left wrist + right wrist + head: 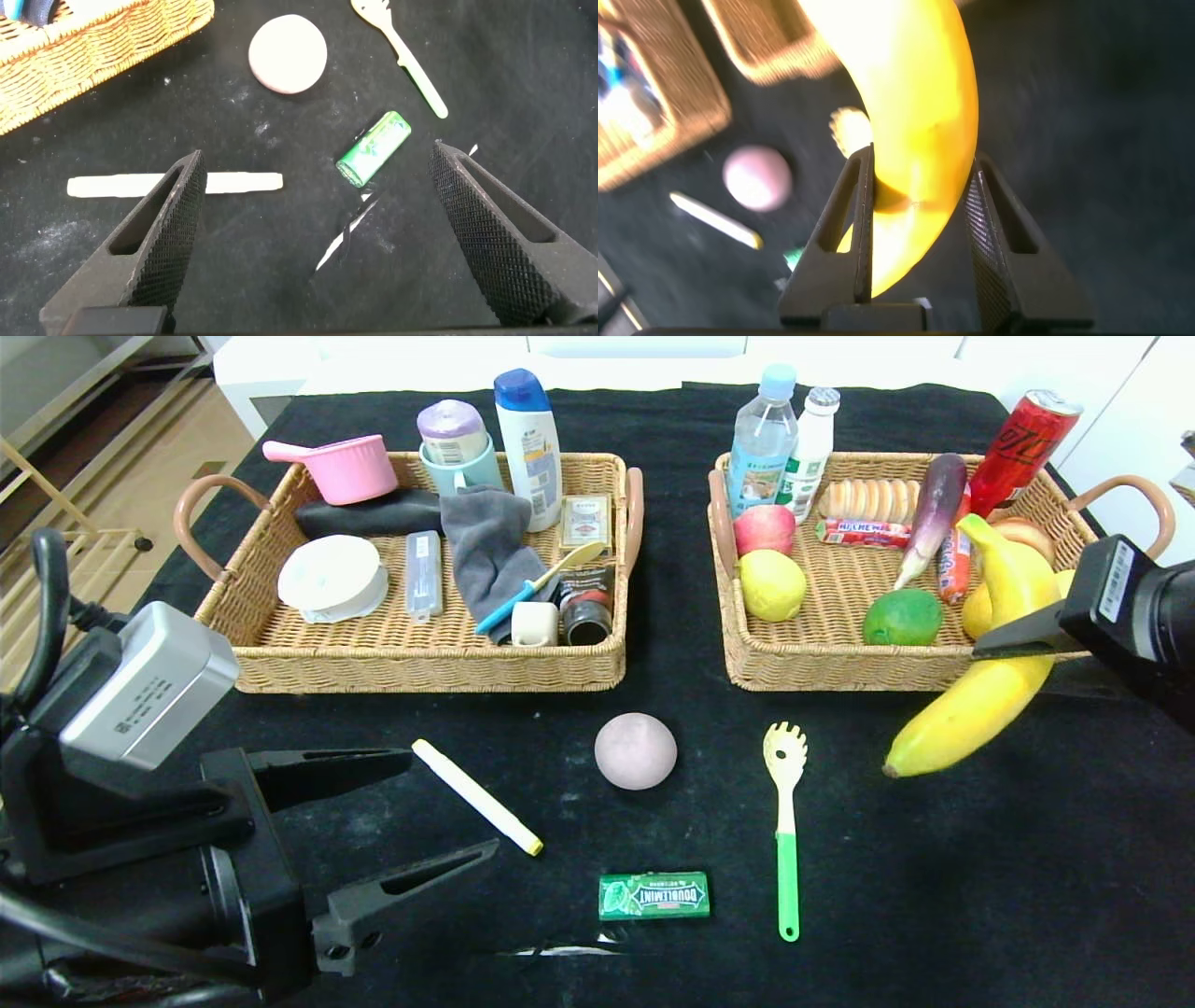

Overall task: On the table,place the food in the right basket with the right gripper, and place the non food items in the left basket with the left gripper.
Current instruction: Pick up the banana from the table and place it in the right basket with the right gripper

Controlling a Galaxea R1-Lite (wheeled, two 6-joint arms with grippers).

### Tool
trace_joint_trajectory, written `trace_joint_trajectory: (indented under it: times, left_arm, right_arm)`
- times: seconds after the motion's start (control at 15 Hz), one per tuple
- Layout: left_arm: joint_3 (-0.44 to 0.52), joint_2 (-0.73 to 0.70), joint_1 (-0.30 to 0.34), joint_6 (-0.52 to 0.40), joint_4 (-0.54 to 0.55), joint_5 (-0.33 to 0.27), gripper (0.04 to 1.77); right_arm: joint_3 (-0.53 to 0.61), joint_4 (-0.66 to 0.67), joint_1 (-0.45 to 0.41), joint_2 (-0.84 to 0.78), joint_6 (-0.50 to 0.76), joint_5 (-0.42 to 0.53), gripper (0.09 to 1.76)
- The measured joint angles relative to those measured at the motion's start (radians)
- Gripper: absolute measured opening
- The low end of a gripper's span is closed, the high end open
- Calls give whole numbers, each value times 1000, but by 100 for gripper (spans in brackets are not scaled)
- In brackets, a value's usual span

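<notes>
My right gripper (920, 201) is clamped on the banana (990, 686), which hangs tilted over the front wall of the right basket (822, 663), its lower end out above the table (980, 896). Only the right wrist view shows both fingers (854, 233) pressing the fruit's sides; from the head camera I see just one finger crossing it. My left gripper (318, 243) hangs with its jaws wide apart near the table's front left, the white stick (173, 185) just beyond one fingertip, the green gum pack (374, 149) between them farther off.
</notes>
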Motion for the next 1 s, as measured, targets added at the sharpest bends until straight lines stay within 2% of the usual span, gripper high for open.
trace_joint_trajectory:
  times: [0.27, 0.47, 0.8, 1.0]
  left_arm:
    - [-2, 0, 0, 0, 0, -1, 172]
    - [-1, -2, 0, 2, -1, 0, 172]
    - [0, -10, 0, 8, -1, 0, 172]
    - [0, -13, 0, 8, -2, 0, 172]
  right_arm:
    - [-156, -26, -58, 109, -45, 0, 66]
    - [-231, -136, -92, 187, -51, -2, 66]
    - [-248, -377, -114, 274, -69, -57, 66]
    - [-248, -409, -118, 314, -99, -86, 66]
